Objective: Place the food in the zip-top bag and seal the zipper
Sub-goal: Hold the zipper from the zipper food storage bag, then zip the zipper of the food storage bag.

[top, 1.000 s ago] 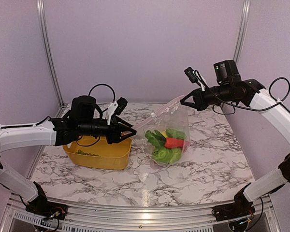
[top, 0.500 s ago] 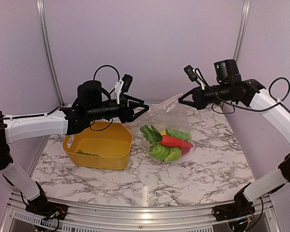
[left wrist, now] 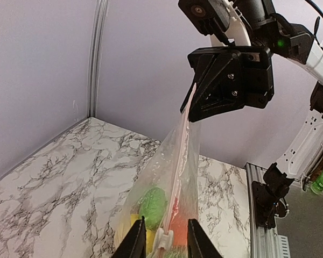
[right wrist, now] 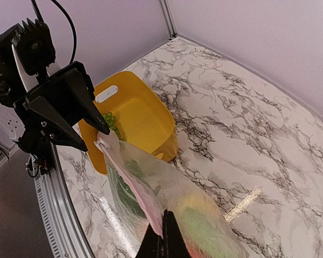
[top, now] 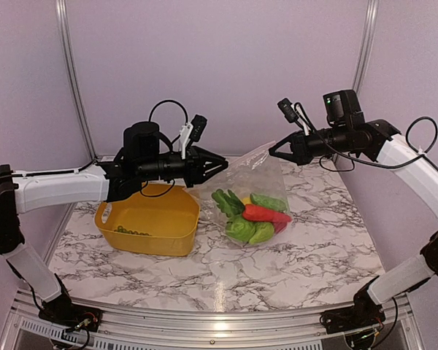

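Note:
The clear zip-top bag (top: 266, 179) hangs stretched between my two grippers, its bottom on the table. The food (top: 259, 214) lies inside: a red carrot, green leafy pieces and a bit of yellow. My right gripper (top: 271, 152) is shut on the bag's upper right corner, also seen in its wrist view (right wrist: 163, 220). The pinkish zipper (left wrist: 178, 172) runs up to it from a white slider (left wrist: 162, 238). My left gripper (top: 220, 163) is open at the bag's left end. In its wrist view (left wrist: 166, 220) the slider sits between the fingers with gaps on both sides.
A yellow plastic basket (top: 150, 244) stands left of the bag, below my left arm, with small green grapes (top: 131, 232) in it. It also shows in the right wrist view (right wrist: 151, 115). Purple walls and metal posts close in the back and sides.
My left gripper has risen from the basket's rim, moved right and closed partway around the bag's slider end. The bag has pulled tauter and the food has settled. The right arm has held still.

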Controlling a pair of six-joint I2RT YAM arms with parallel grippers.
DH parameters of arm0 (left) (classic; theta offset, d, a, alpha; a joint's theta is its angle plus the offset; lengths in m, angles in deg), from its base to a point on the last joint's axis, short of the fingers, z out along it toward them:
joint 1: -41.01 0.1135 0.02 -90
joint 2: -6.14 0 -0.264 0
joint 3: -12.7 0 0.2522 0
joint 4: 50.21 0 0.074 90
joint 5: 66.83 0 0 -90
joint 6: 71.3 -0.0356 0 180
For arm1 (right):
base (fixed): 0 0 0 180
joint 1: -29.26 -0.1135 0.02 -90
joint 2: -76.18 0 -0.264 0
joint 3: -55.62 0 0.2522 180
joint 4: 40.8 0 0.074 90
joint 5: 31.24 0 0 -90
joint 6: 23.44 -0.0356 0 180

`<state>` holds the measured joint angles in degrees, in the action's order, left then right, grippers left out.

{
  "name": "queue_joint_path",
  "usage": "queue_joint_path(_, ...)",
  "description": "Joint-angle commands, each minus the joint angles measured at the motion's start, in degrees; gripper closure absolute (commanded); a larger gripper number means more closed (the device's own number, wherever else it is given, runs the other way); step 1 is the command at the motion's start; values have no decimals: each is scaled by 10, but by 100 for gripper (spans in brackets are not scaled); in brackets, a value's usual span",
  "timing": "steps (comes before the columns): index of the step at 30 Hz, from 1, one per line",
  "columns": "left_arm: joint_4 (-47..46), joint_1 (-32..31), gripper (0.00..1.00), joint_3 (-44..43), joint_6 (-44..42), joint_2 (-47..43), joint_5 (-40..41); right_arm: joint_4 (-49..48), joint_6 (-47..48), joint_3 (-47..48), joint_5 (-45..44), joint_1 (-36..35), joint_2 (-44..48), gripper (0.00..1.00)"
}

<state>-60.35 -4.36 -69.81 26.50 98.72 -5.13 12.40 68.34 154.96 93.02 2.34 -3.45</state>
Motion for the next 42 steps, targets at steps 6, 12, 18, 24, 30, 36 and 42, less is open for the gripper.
queue_joint_path(6, 29, 2, 71, -32, -33, 26, -27, -23, -9, 1, 11, 1, 9, 100)
queue_joint_path(12, 32, 2, 84, -30, -34, 24, -28, -23, -9, 2, 7, 1, 10, 100)
queue_joint_path(18, 34, 3, 92, -13, -36, 11, -26, -22, -9, 2, -8, 2, 11, 100)
queue_joint_path(24, 38, 5, 94, 28, -37, -7, -30, -24, -9, 2, -37, 4, 17, 100)
queue_joint_path(30, 44, 6, 92, 68, -46, -30, -32, -36, -21, -7, -38, 26, 24, 100)
queue_joint_path(36, 49, 8, 91, 90, -52, -43, -30, -45, -35, -10, -37, 47, 30, 100)
queue_joint_path(42, 53, 11, 90, 96, -56, -42, -31, -48, -38, -10, -53, 51, 33, 100)
